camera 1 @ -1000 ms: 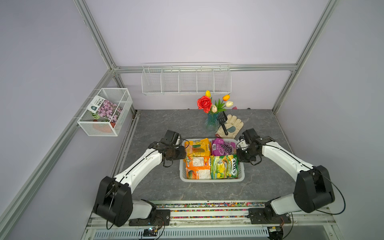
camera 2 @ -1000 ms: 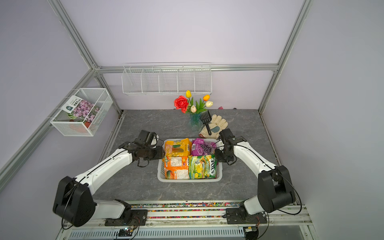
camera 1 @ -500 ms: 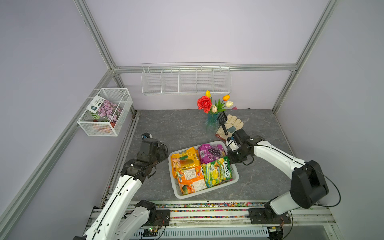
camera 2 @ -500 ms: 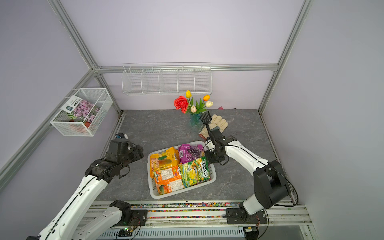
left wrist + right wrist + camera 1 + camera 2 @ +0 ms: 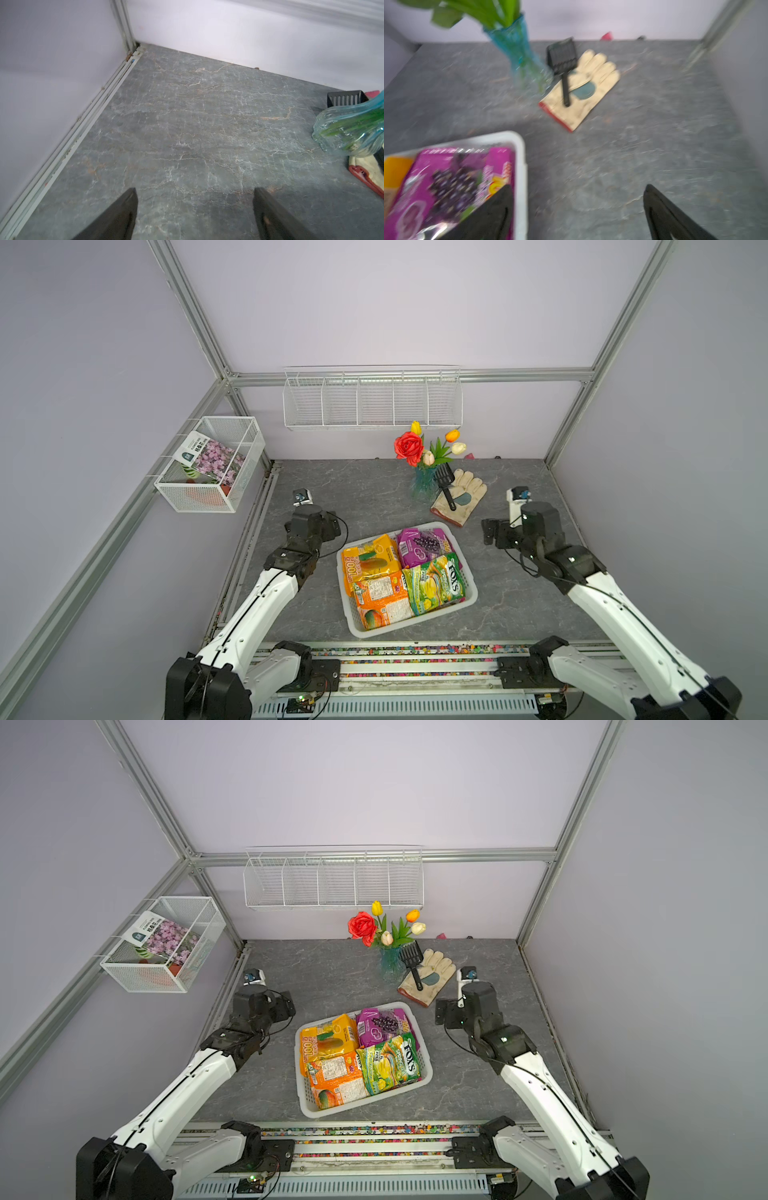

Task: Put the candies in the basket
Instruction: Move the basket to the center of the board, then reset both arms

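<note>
A grey marbled surface (image 5: 374, 497) inside a pale lilac enclosure, seen from above. Two white arms reach in from the near edge, the left arm (image 5: 266, 597) and the right arm (image 5: 602, 601), one on each side of the centre. A wire rack (image 5: 372, 398) hangs on the back wall and a mesh box (image 5: 212, 464) on the side wall. Between the arms sits the white basket (image 5: 351, 616), set askew, with the candies lying flat inside it. A mango bag (image 5: 368, 562), a grape bag (image 5: 422, 547), a green bag (image 5: 436, 585) and an orange bag (image 5: 382, 599) fill the top layer (whether more lie beneath cannot be told). No bag shows loose on the surface. Behind the basket lie a glove (image 5: 467, 493), a vase (image 5: 423, 489) of flowers beside it, and a black scoop (image 5: 443, 477) across the glove. The left gripper (image 5: 195, 190) has its fingers wide apart over bare surface, holding nothing. The right gripper (image 5: 577, 186) is likewise spread and empty, near the basket's far corner. The job looks finished, so the step in hand is probably clearing away. It would be best to lift each gripper straight up first, so no finger catches the rim or nudges the vase.
</note>
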`<state>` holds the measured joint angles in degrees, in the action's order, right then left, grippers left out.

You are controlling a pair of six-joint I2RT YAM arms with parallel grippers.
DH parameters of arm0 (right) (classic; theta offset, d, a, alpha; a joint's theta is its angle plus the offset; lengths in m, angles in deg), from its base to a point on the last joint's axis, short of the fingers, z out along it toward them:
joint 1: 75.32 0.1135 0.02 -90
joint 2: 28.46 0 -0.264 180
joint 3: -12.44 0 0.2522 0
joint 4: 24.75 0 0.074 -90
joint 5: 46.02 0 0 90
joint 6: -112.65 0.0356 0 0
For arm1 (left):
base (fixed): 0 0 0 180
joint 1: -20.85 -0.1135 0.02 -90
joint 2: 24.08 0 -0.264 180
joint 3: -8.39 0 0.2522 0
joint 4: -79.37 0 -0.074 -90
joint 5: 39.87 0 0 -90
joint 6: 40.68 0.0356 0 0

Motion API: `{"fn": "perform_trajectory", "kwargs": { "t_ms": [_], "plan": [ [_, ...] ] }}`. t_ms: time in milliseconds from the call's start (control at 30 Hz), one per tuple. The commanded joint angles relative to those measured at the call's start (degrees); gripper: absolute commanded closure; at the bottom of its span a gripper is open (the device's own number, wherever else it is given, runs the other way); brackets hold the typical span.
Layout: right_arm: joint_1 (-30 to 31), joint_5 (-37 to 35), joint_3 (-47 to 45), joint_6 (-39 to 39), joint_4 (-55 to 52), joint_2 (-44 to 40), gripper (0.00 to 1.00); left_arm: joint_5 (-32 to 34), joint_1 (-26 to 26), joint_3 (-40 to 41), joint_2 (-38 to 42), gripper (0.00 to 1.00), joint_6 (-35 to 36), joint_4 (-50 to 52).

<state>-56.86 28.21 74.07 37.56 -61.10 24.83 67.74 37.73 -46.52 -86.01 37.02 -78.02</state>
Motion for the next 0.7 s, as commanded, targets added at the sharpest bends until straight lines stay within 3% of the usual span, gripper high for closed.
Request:
{"fn": "perform_trajectory", "kwargs": {
  "t_ms": [0, 100, 200, 333, 500, 567, 667],
  "plan": [
    [-5.4, -12.6, -9.6, -3.7, 15.0, -2.4, 0.01, 0.4, -0.5, 4.7, 0.0, 0.0, 8.3, -13.5],
    [-9.7, -11.5, -18.1, -7.0, 25.0, -2.0, 0.01, -0.9, -2.8, 6.7, -0.8, 0.0, 10.9, -12.7],
    [-12.5, -6.8, -24.8, -8.6, 35.6, 2.7, 0.02, 2.4, -4.4, 8.9, -1.6, 0.0, 12.0, -15.1],
    [-14.0, -2.2, -29.1, -11.2, 52.3, 14.0, 0.02, -3.6, -7.2, 13.0, -5.7, 0.0, 18.9, -24.8],
    [-16.5, 4.9, -26.8, -10.6, 66.1, 25.4, 0.03, -11.8, -10.1, 16.0, -7.9, 0.0, 18.0, -33.0],
    [-16.9, 5.7, -24.3, -10.1, 64.6, 30.4, 0.03, -13.5, -11.3, 17.7, -8.2, 0.0, 17.1, -36.5],
    [-16.5, 12.0, -28.0, -14.5, 79.5, 36.5, 0.02, -20.5, -14.7, 19.9, -10.4, 0.0, 14.7, -43.7]
  ]
}}
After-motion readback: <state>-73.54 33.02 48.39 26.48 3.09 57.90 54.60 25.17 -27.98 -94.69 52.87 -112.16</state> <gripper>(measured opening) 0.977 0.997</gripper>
